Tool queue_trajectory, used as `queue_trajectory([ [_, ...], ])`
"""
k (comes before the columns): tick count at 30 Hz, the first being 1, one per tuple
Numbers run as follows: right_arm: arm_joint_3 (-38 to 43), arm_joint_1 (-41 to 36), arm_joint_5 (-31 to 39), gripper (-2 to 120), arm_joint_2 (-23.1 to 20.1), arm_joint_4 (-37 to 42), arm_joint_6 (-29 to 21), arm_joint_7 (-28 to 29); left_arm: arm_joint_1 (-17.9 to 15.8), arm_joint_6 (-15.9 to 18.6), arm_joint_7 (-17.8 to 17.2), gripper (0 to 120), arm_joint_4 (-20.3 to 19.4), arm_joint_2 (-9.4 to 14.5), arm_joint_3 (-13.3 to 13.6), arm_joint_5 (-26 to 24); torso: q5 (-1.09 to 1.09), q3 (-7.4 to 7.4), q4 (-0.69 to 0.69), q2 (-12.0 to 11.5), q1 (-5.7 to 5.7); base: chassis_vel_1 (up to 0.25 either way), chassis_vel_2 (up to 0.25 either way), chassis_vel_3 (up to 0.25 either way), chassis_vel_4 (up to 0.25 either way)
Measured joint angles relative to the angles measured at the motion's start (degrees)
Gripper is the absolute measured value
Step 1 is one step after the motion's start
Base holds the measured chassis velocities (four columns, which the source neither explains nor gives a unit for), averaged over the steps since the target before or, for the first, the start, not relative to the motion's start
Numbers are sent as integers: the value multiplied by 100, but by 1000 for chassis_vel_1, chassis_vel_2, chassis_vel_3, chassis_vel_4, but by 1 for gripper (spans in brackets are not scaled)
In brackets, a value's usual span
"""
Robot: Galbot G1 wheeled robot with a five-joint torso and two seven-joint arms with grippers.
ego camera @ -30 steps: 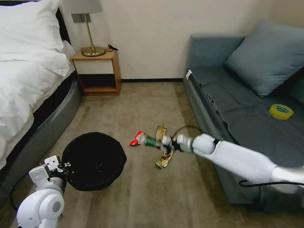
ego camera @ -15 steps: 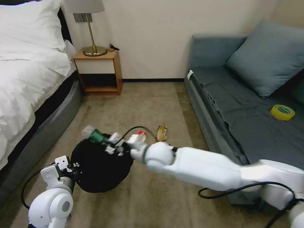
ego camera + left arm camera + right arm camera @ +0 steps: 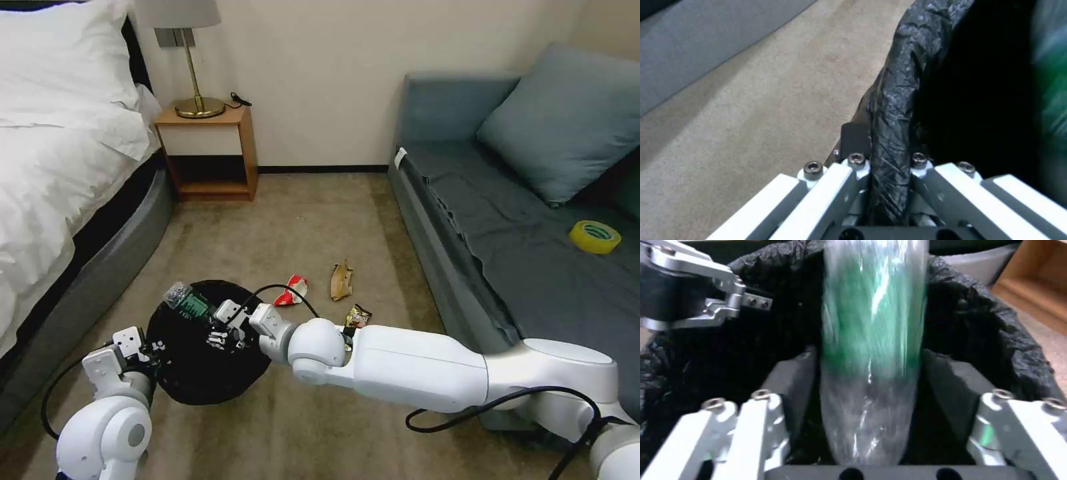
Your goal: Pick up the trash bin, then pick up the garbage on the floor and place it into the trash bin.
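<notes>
The trash bin (image 3: 200,370), lined with a crinkled black bag, is at the lower left of the head view. My left gripper (image 3: 148,348) is shut on its near rim (image 3: 891,110). My right gripper (image 3: 215,328) reaches over the bin's mouth. The clear bottle with a green label (image 3: 187,301) lies between its fingers (image 3: 793,373), streaked while the bag around it is sharp, so it is sliding out of loosened jaws. On the carpet lie a red-and-white wrapper (image 3: 294,289), a tan peel-like scrap (image 3: 341,280) and a gold-brown wrapper (image 3: 358,315).
A bed (image 3: 60,173) runs along the left, with a wooden nightstand (image 3: 207,150) and lamp behind it. A grey sofa (image 3: 507,240) on the right holds a cushion and a yellow tape roll (image 3: 595,237). Bare carpet lies between them.
My right arm swung left from the litter pile, carrying the bottle over the bin, and is now higher than before. The gold-brown wrapper is uncovered again. My left gripper kept its hold.
</notes>
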Motion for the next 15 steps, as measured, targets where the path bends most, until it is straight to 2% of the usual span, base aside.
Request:
queue_trajectory([
  [2,39,19,50,76,-56,104,-8,16,-6,0,0,2,-4,6,-10,-12,0,0,0,0,0,0,0,0,0],
  [3,39,19,50,76,-56,104,-8,16,-6,0,0,2,-4,6,-10,-12,0,0,0,0,0,0,0,0,0],
  [6,168,20,82,90,-140,248,-20,105,-13,1,2,2,-5,9,-12,-23,0,0,1,0,0,0,0,0,0],
  [8,283,2,43,93,-180,293,-18,147,-15,2,2,2,-5,8,-13,-30,0,0,1,0,0,0,0,0,0],
  [9,496,-41,-58,98,-274,349,6,161,-18,2,3,2,-6,10,-21,-40,0,0,2,0,0,0,0,0,0],
  [11,800,-110,-173,99,-430,431,50,161,-20,2,3,2,-6,14,-32,-55,1,0,3,0,0,0,0,0,0],
  [15,2228,-760,-336,100,-1187,938,271,65,-30,-3,8,2,-28,26,-67,-98,2,0,-1,0,0,0,0,0,0],
])
